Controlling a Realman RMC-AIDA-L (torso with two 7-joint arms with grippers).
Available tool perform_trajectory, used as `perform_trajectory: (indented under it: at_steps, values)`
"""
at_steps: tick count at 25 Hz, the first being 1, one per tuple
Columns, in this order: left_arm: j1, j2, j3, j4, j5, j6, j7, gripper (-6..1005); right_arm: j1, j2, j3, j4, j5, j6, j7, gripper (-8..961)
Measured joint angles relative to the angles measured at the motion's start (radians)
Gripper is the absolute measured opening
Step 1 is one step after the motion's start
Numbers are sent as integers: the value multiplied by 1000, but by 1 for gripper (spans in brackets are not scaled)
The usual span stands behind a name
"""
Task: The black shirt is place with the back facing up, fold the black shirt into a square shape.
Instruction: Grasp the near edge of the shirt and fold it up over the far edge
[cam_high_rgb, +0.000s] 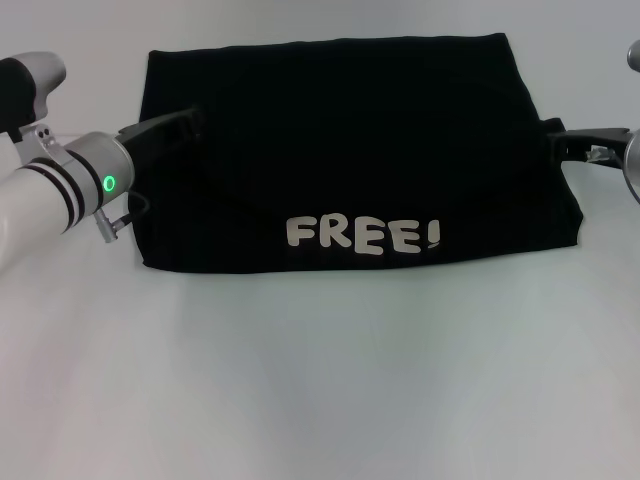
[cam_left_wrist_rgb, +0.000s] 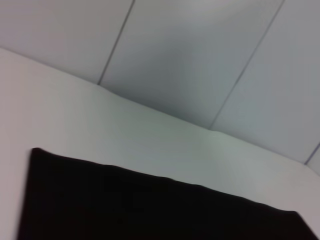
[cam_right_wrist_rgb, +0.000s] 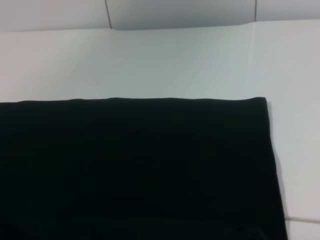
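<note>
Black shirt (cam_high_rgb: 340, 150) lies folded; left gripper (cam_high_rgb: 185, 125) and right gripper (cam_high_rgb: 560, 140) at its sides, fingers' state unclear

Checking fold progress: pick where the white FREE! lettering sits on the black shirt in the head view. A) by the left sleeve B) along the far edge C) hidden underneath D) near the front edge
D: the FREE! lettering lies face up near the front edge of the black shirt.

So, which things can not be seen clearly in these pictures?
- Left gripper: head view, its black fingertips merge with the large black cloth shirt; grip unclear.
- Right gripper: same at the shirt's right edge; its arm is cut off by the frame.
- Both wrist views: no fingers shown.
</note>
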Motion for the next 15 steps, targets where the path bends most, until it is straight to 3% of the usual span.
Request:
perform_trajectory:
  at_steps: [9, 12, 15]
  values:
    - [3, 0, 80, 10, 1, 52, -2, 37, -18, 1, -46, -16, -8, -58, 2, 157]
    - [7, 0, 93, 31, -6, 79, -9, 205, -26, 1, -51, -36, -8, -70, 2, 182]
    - [20, -3, 90, 62, -17, 129, -16, 320, -32, 1, -51, -54, -8, -87, 2, 301]
